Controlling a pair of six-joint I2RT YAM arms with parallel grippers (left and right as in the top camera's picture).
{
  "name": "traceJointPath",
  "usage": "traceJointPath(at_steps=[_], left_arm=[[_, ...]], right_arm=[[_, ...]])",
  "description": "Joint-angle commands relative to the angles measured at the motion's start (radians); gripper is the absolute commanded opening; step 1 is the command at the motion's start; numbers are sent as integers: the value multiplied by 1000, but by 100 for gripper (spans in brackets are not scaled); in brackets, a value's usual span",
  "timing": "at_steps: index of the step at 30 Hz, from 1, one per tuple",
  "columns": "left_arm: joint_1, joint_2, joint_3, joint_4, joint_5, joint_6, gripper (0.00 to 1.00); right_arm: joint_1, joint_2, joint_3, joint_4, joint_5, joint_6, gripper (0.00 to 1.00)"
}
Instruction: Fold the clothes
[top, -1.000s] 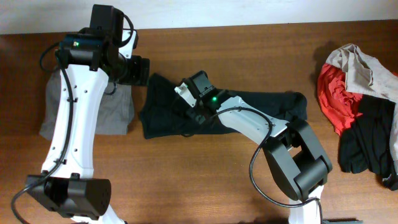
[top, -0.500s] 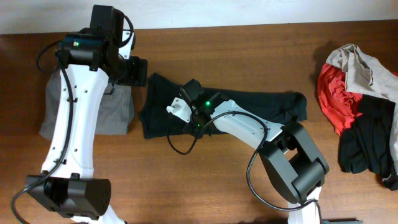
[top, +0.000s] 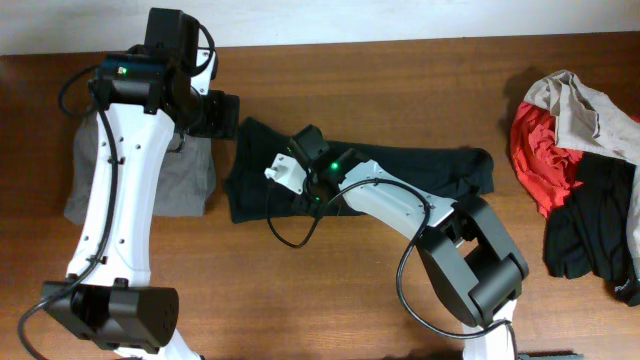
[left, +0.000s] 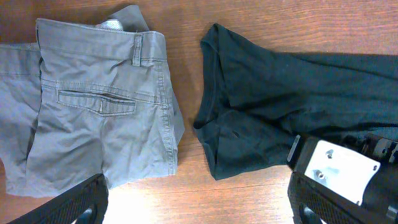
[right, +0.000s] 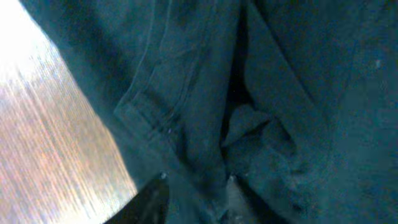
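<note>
This looks like a robotics lab or test bench rather than a lived-in room. A bare brown wooden tabletop (top: 400, 90) has two white-and-black jointed machines mounted on it, the left arm (top: 115, 200) at 9 o'clock and the right arm (top: 400, 205) toward 6 o'clock. A loose black cable (top: 400, 283) loops beside the right arm's base, and small green indicator lights glow on both housings. Garments are laid out like work samples: grey trousers (top: 190, 180) at 9 o'clock, black trousers at centre, a heap of red, beige and black pieces (top: 585, 200) at 3 o'clock. A plain pale wall (top: 400, 20) runs along 12 o'clock.
</note>
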Motion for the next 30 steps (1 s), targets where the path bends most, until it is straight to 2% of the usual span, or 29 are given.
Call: traceJointPath(at_steps=[1,6,11,16,22,26,30], left_arm=[[4,-17,18,4,-12,3,93],[4,-17,18,4,-12,3,93],[4,-17,18,4,-12,3,93],[4,-17,18,5,-12,3,93],[4,-17,18,4,-12,3,93],[4,-17,18,4,-12,3,93],[4,-17,18,4,-12,3,93]], right_arm=[[5,20,20,14,-13,-4,28],[5,20,20,32,-13,0,11],[5,20,20,47,-11,0,4],[2,20,20,82,69,38,4],[-30,20,20,156,118,205,4],[-75,20,20,190,92,332,4],[-127,20,20,193,-41,409,4]])
